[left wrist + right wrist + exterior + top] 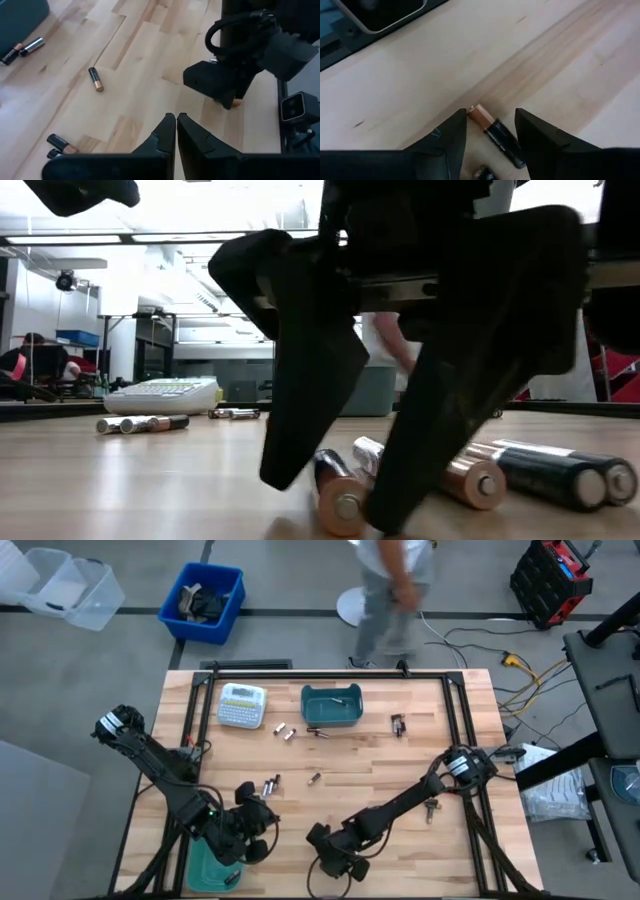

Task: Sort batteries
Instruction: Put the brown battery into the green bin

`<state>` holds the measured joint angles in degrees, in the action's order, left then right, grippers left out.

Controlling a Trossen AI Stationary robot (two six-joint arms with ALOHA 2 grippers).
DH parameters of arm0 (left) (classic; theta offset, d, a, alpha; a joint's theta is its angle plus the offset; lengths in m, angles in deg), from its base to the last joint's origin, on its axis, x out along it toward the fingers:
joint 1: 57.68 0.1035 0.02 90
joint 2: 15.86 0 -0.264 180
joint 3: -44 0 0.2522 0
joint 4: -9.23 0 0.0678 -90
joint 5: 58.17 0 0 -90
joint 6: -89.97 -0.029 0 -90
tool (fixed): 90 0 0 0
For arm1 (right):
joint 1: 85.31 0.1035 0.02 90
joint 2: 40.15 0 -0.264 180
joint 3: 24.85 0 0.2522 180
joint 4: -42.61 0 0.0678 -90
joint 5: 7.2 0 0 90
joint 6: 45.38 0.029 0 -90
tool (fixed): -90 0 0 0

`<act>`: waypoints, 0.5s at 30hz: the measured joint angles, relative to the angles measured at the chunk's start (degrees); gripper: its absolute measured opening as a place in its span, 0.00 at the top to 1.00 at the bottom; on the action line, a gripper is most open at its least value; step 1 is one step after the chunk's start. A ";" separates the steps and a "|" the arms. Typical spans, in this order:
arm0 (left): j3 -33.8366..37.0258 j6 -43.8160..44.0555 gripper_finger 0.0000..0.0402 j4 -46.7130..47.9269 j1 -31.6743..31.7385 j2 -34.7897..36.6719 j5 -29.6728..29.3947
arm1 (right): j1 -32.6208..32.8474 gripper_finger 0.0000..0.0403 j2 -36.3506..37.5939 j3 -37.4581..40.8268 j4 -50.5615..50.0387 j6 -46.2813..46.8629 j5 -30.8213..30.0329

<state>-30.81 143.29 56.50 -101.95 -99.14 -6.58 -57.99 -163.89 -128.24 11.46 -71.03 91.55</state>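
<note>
Overhead, a pale wooden worktop [400, 780] with a black frame along its edges is seen, standing on a grey floor. Batteries are scattered over it: a pair [285, 730] near the far edge beside the white label maker [242, 705], some just in front of the teal bin [332, 707] at the middle of the far edge, a few [398, 724] toward the far right corner, one [315, 779] near the centre, and a small cluster [271, 783] left of centre.

The right gripper [490, 132] is lowered at the near edge, its fingers spread apart on either side of a battery [495, 132] lying flat on the wood; the fingers are not closed on it. In the low view several more batteries [550, 470] are seen lying just beside it.

The left gripper [176, 131] is held near the near left corner, above the worktop, with its fingertips pressed together and nothing between them. A second teal bin [205, 870] is partly seen under the left arm at the near edge.

Beyond the far edge, a person [390, 590] is seen on the floor, with a blue crate [205, 602] and clear plastic tubs [65, 585] to the left and a black and red case [555, 575] to the right. Ceiling lights and shelving are visible in the room behind.
</note>
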 joint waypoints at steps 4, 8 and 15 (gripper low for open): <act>0.00 0.00 1.00 -0.70 0.00 -0.04 -0.15 | -0.37 0.64 0.00 0.00 1.62 -0.17 -0.24; 0.00 -0.01 1.00 -1.19 0.00 -0.04 -1.24 | -0.84 0.70 -0.08 0.00 2.10 -1.40 -0.18; 0.00 -0.02 1.00 -1.56 -0.01 -0.06 -1.50 | -3.30 0.83 -0.13 0.28 2.43 -3.45 0.60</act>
<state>-30.81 143.26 54.94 -101.96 -99.20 -8.08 -61.29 -164.02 -127.95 13.89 -74.48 92.15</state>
